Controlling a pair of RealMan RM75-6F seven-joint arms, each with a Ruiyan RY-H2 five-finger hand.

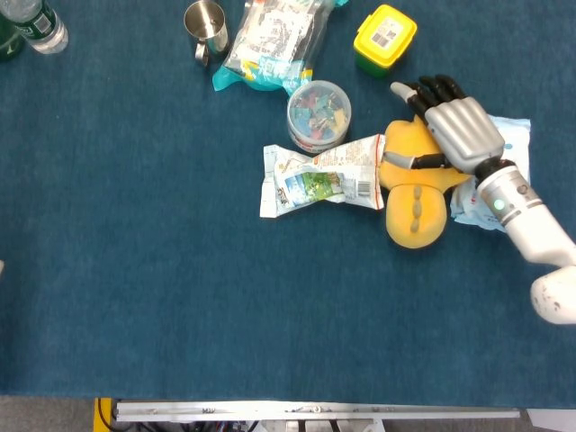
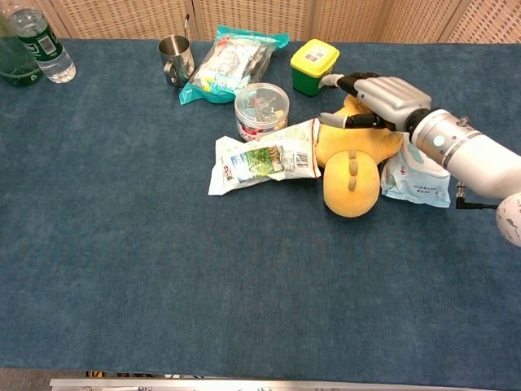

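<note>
A yellow plush toy (image 1: 415,200) (image 2: 351,175) lies on the blue table, its body under my right hand (image 1: 454,130) (image 2: 379,98). The hand hovers over or rests on the toy's top with its fingers spread and the thumb reaching left; it grips nothing. A crumpled snack packet (image 1: 315,176) (image 2: 262,160) touches the toy's left side. A white wipes pack (image 1: 499,171) (image 2: 417,179) lies under the right forearm. My left hand shows in neither view.
A round tub of coloured clips (image 1: 318,114) (image 2: 261,108), a yellow-lidded green box (image 1: 383,38) (image 2: 314,65), a clear bag of goods (image 1: 271,40) (image 2: 228,61), a steel cup (image 1: 206,27) (image 2: 175,57) and a water bottle (image 1: 38,22) (image 2: 42,45) stand along the far side.
</note>
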